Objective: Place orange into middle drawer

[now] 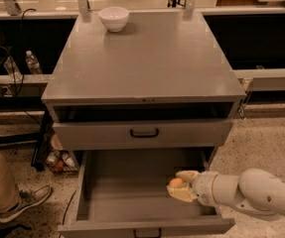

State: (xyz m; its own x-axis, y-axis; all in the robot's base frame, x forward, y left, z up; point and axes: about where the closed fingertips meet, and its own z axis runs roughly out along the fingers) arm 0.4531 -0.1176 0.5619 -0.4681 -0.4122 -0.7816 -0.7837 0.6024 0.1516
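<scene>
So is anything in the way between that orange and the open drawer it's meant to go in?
Nothing visible. The gripper holds the orange between its fingers, inside the open middle drawer at its right side, and the drawer's grey floor below looks bare.

You're in a lab-like workroom: a grey cabinet [147, 63] stands on speckled floor [266, 138], with benches [273, 78] behind it and cables [17, 81] and water bottles [33, 63] to its left. Your gripper [178, 184] clasps the orange [176, 182] inside the cabinet's open middle drawer [127, 192].
</scene>
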